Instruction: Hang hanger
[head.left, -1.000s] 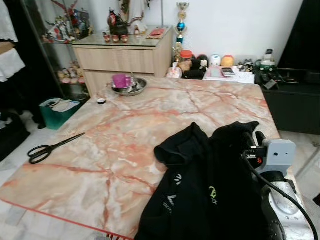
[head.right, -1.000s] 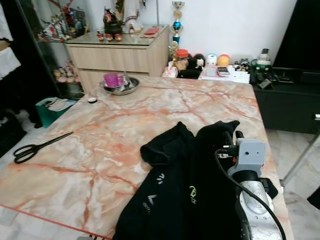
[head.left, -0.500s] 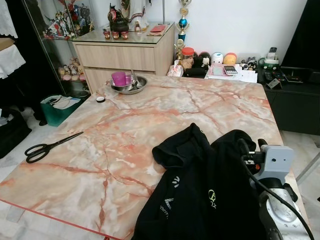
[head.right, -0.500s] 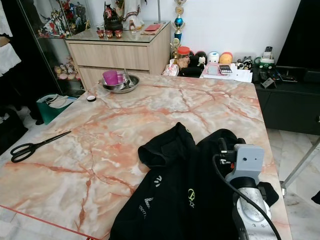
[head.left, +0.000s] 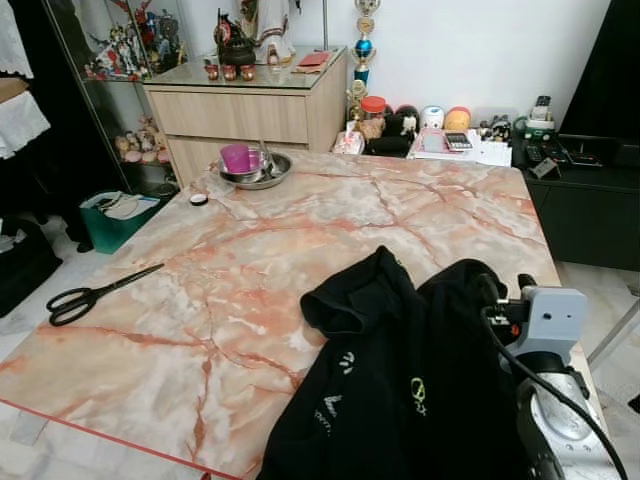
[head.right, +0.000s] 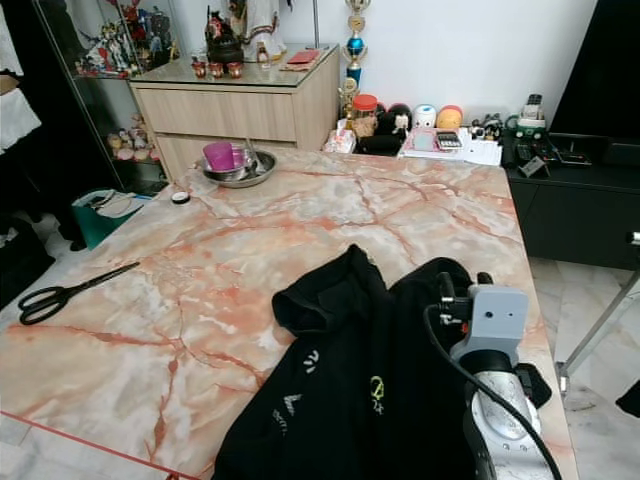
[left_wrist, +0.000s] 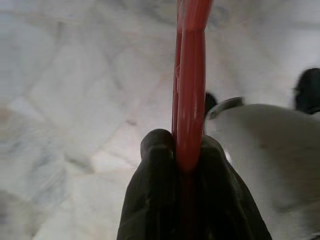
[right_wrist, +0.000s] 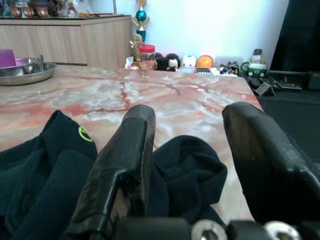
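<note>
My left hand (left_wrist: 186, 155) is clamped on a red plastic hanger (left_wrist: 190, 75) above pale floor. My right hand (right_wrist: 192, 150), fingers apart, hovers over the crumpled black jacket (head.left: 400, 380) at the pink marble tabletop's (head.left: 250, 260) near right edge.

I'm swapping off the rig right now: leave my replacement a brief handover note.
Left gripper: shut on the red hanger, held low over the pale floor.
Right gripper: open, hovering over the black garment at the table's near right.
Marble table also carries scissors and a metal bowl.
Done: hanger in hand.
Left: get the hanger into the garment, then hang it.
</note>
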